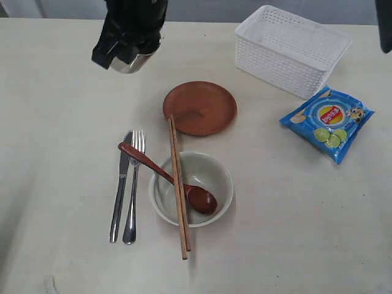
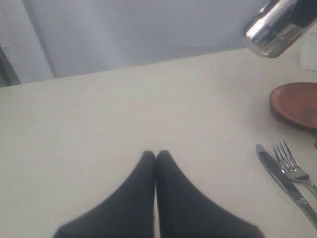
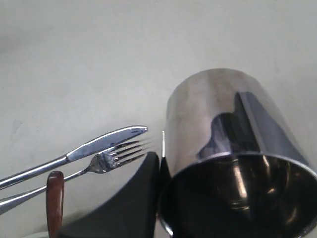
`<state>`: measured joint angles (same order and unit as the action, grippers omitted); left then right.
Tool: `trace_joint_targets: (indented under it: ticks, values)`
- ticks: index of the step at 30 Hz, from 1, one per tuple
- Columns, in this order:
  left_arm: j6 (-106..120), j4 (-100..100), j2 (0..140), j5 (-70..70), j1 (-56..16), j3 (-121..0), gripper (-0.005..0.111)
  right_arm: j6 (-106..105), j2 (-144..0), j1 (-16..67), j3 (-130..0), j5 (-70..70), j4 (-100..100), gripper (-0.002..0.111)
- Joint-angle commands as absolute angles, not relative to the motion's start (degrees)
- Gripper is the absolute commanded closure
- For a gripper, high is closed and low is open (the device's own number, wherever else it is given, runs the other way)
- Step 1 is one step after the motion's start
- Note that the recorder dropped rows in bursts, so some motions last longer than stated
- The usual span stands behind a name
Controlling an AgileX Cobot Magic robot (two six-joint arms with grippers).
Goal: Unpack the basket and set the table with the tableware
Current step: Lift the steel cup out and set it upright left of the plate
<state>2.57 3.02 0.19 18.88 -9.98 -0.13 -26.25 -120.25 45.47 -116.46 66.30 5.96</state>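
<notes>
The right gripper has reached across the middle and hangs over the table at about 10 o'clock from the brown plate. Its jaws pinch the steel cup by the wall at the rim, one finger outside and, as far as the right wrist view lets me judge, one inside. The cup looks tilted and clear of the table. The left gripper waits high over bare table, jaws pressed together on nothing. The bowl sits at 6 o'clock from the plate, with the spoon in it and the chopsticks laid across it. The knife and fork lie side by side at 9 o'clock from the bowl. The white basket stands at 2 o'clock from the plate, seemingly unpacked. The cup looks like the last piece to place. To place it well, level the wrist so the base meets the table flat and lower it slowly at 12 o'clock from the fork tips, well apart from them. Spread the jaws only once the base sits, because a rim pinch lets a smooth cup pivot. Then lift straight up.
</notes>
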Motion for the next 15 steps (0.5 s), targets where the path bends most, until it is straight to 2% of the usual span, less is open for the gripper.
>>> trace_joint_targets:
  ticks: [1,15]
  values:
    - [2.55,2.92,0.0,18.45,-9.84,0.0,0.107,-28.15,-121.95,48.07,-116.78,66.94,-0.98,0.108]
    - [2.55,2.92,0.0,18.45,-9.84,0.0,0.107,-26.8,-129.65,48.82,-119.28,66.16,-5.25,0.108]
